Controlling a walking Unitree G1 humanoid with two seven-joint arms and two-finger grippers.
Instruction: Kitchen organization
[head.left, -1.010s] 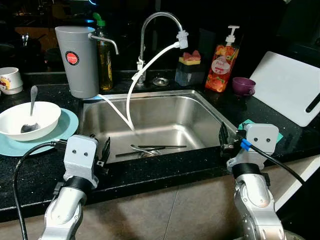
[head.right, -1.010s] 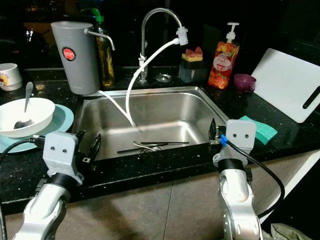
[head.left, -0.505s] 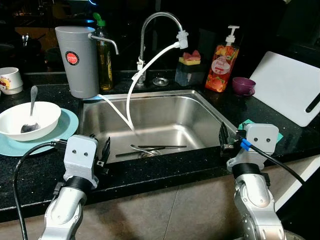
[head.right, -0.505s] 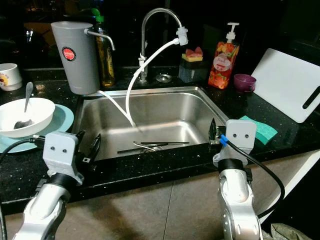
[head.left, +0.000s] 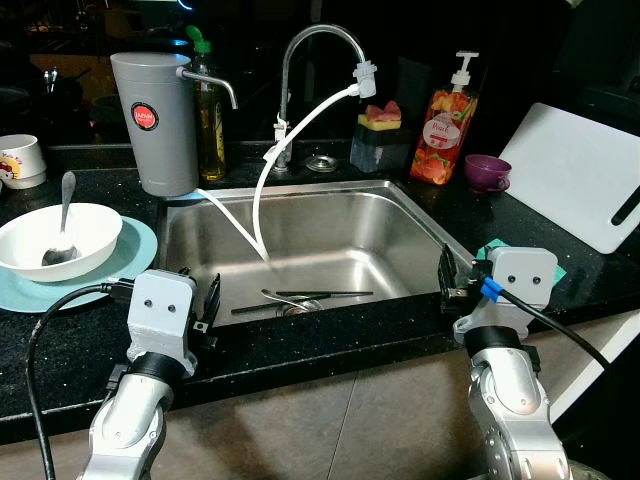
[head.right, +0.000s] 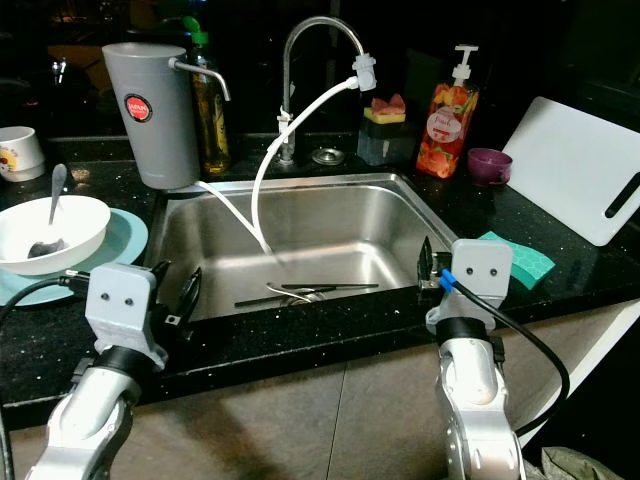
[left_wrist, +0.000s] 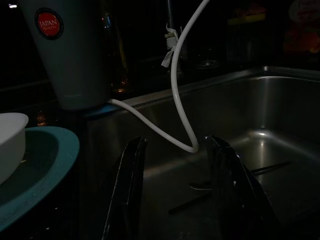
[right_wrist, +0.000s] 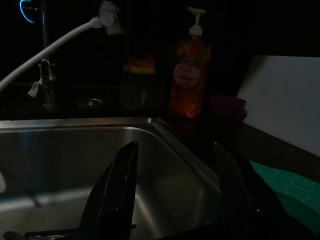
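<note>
Left eye view: the left gripper (head.left: 208, 305) rests at the sink's (head.left: 400, 215) front left corner, fingers parted and holding nothing, its arm raised from below the black counter (head.left: 60, 345). Just beside it on the left, a white bowl (head.left: 55, 238) with a spoon (head.left: 64, 205) sits on a teal plate (head.left: 135, 250). Utensils (head.left: 300, 296) lie on the sink floor between the grippers. The right gripper (head.left: 446, 280), likewise spread and empty, sits at the front right corner, a green sponge (head.right: 530, 262) just beyond.
</note>
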